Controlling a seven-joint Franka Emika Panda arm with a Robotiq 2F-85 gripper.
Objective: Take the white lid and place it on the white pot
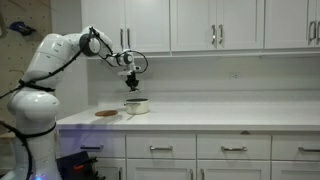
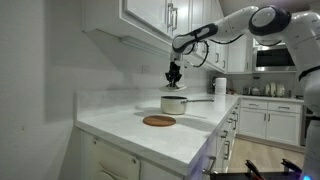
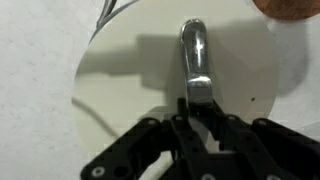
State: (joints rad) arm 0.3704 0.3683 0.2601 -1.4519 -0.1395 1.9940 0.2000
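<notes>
In the wrist view the white lid (image 3: 130, 70) fills most of the picture, round and pale, with a shiny metal handle (image 3: 195, 50) across its top. My gripper (image 3: 200, 105) is shut on the near end of that handle. In both exterior views the gripper (image 1: 131, 84) (image 2: 175, 80) hangs straight down over the white pot (image 1: 137, 106) (image 2: 174, 104) on the counter. The lid (image 2: 174, 91) hovers level just above the pot's rim. The pot's dark open top shows under the lid.
A flat brownish round disc (image 1: 107, 114) (image 2: 159, 121) lies on the white counter (image 1: 220, 118) close beside the pot, and its edge shows in the wrist view (image 3: 295, 8). Wall cabinets (image 1: 200, 22) hang above the counter. A white canister (image 2: 220, 86) stands further back.
</notes>
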